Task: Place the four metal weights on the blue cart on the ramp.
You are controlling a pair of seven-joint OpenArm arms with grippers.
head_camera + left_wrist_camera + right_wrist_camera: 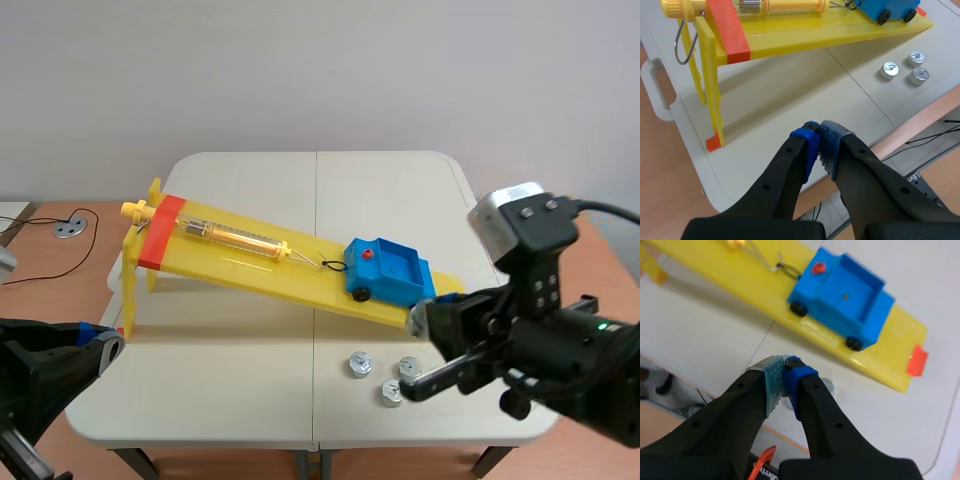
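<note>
Three weights [359, 364] sit in a loose cluster on the tabletop [250, 380], just in front of the low end of the yellow ramp [240, 268]. A fourth is not in plain sight. The blue cart [388, 272] stands on that low end, its tray empty, tethered by a short cord to the spring gauge [235, 237] lying up the slope.

The right claw [785, 371] hangs above the cluster and near the cart's rear wheels. It is clenched on nothing, with the pad tips pressed together. The left claw [819, 139] is likewise closed and empty. It hangs in the air by the tabletop's near left corner, near the ramp's raised legs and well apart from the weights.

The weights look like squat, polished metal discs, each with a small raised knob on top. I'd judge them dense for their size, rigid and slick. The soft pads should grip best across the round side wall, low enough that the disc cannot pivot out. The knob is a narrower hold and seems more likely to slip.

The claw must open first. The cart is on wheels on a slope, so each disc probably wants setting gently into the tray, not dropping.
</note>
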